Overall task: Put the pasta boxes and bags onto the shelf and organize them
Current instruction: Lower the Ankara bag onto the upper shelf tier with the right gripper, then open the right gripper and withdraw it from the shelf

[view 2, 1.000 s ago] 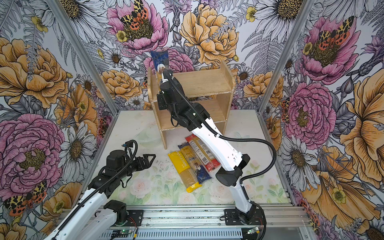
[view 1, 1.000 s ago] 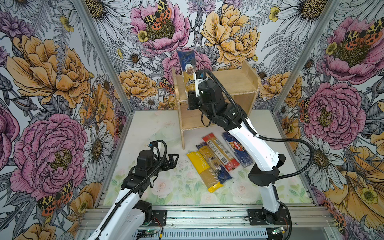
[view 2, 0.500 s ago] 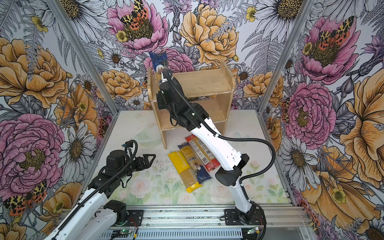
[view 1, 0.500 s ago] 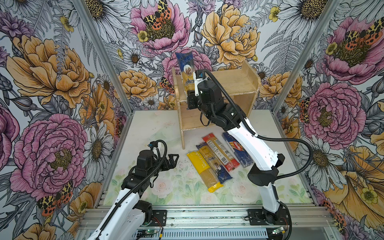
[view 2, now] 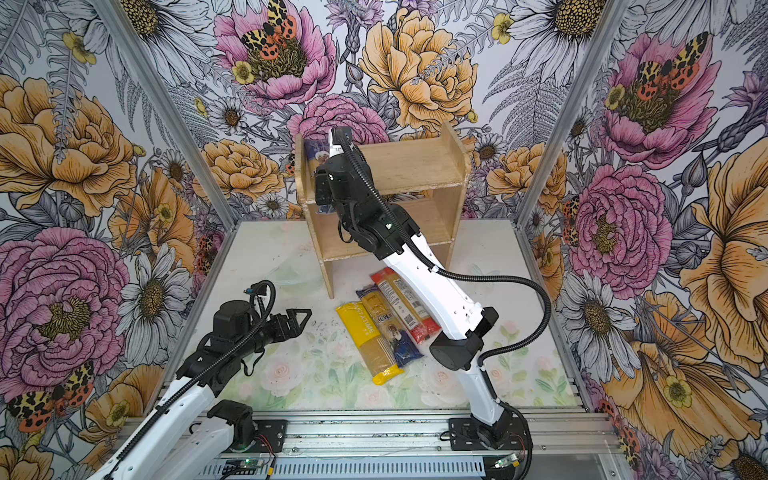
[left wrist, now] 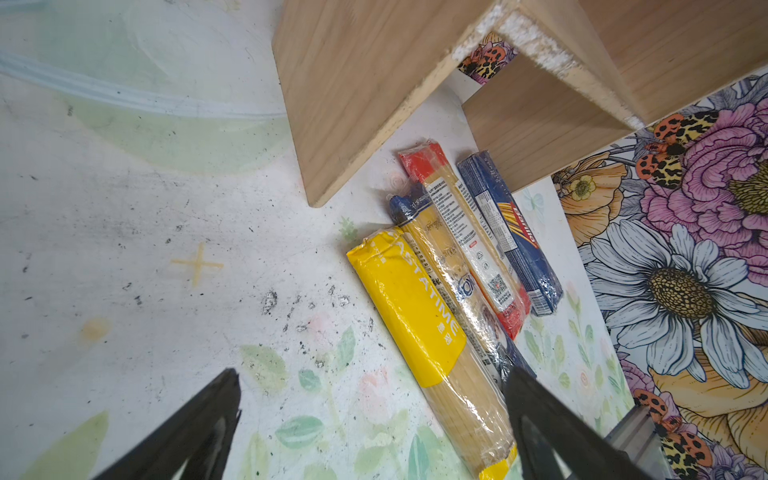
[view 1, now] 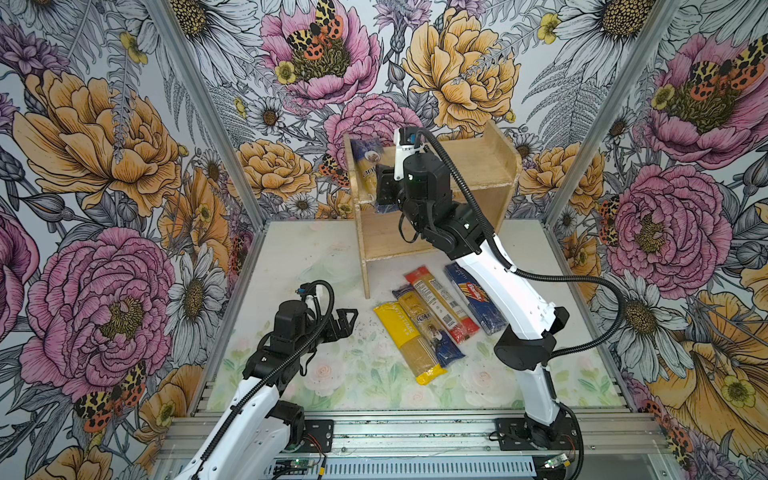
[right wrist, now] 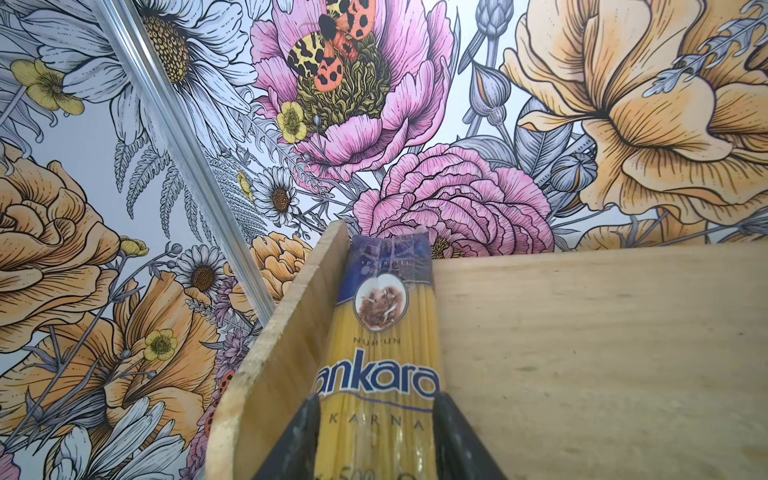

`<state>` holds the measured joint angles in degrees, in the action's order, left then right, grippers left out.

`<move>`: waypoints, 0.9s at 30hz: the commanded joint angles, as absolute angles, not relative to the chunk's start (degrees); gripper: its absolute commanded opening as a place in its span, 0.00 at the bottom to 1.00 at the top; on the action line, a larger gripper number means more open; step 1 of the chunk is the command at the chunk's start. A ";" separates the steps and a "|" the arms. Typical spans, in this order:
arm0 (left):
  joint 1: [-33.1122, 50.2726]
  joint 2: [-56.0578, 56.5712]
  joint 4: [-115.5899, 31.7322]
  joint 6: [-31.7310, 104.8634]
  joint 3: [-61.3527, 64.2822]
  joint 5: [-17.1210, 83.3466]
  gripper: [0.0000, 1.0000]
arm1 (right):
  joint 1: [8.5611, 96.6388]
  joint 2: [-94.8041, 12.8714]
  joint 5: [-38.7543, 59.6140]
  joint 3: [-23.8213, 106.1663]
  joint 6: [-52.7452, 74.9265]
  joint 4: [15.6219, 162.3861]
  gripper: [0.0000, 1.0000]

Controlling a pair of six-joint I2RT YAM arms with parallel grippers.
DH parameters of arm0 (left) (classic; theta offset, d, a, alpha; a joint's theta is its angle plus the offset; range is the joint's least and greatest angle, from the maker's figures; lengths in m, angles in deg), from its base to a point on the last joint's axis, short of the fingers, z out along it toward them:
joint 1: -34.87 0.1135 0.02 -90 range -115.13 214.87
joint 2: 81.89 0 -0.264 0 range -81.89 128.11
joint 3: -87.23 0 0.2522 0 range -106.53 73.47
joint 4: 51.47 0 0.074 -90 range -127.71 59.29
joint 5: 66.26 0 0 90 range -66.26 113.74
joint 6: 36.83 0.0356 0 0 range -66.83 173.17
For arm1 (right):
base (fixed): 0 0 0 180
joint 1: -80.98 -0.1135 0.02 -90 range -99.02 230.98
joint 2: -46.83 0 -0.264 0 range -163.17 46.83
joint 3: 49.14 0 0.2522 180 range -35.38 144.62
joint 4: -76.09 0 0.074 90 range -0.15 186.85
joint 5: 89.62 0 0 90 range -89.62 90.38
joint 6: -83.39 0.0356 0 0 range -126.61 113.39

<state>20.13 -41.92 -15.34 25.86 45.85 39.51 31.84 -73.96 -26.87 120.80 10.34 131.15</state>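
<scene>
The blue-ended "ankara" bag (right wrist: 386, 332) lies flat along the left end of the shelf's (view 1: 478, 166) top tier, against the side panel. My right gripper (right wrist: 377, 399) is around it, one finger touching each long side. In both top views the right wrist hides those fingers and only the bag's (view 1: 365, 166) far end shows. On the table in front of the shelf lie side by side a yellow-ended bag (view 1: 405, 340), a slimmer blue-ended bag (view 1: 428, 328), a red-ended pack (view 1: 442, 303) and a dark blue Barilla pack (view 1: 473, 297). My left gripper (view 1: 347, 320) hovers open to their left, holding nothing.
The shelf's lower tier (view 2: 415, 232) is partly hidden behind the right arm. The shelf's left side panel (left wrist: 353, 104) reaches the table close to the packs' far ends. Flowered walls and metal posts (view 1: 216, 124) close in the table.
The ankara bag has come down from a raised tilt to lie flat on the top tier, and the right wrist has moved with it. The left arm has not moved.
</scene>
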 commanded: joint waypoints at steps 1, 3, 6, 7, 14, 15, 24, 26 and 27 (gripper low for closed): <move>20.72 -42.34 -17.08 25.06 46.48 40.56 0.99 | 31.95 -74.10 -27.07 120.92 10.55 130.05 0.46; 20.68 -42.34 -17.08 25.05 46.46 40.60 0.99 | 32.00 -73.63 -26.66 120.58 10.08 130.03 0.49; 20.72 -42.36 -17.09 25.07 46.46 40.53 0.99 | 32.07 -72.25 -26.26 119.38 9.02 130.04 0.55; 20.73 -42.35 -17.06 25.05 46.48 40.64 0.99 | 32.12 -71.73 -26.01 119.04 8.79 130.02 0.57; 20.72 -42.38 -17.10 25.08 46.48 40.57 0.99 | 32.18 -64.71 -23.43 113.49 6.18 130.11 0.64; 20.72 -42.35 -17.14 25.05 46.48 40.60 0.99 | 32.19 -63.07 -23.53 111.91 6.09 130.13 0.64; 20.73 -42.22 -17.10 25.06 46.35 40.44 0.99 | 32.16 -48.55 -21.11 94.31 6.64 130.09 0.68; 20.75 -42.24 -17.15 24.96 46.39 40.37 0.99 | 32.23 -45.21 -20.19 89.87 6.73 130.02 0.70; 20.71 -42.15 -17.15 25.04 46.32 40.49 0.99 | 32.20 -43.56 -19.48 87.42 6.75 130.03 0.71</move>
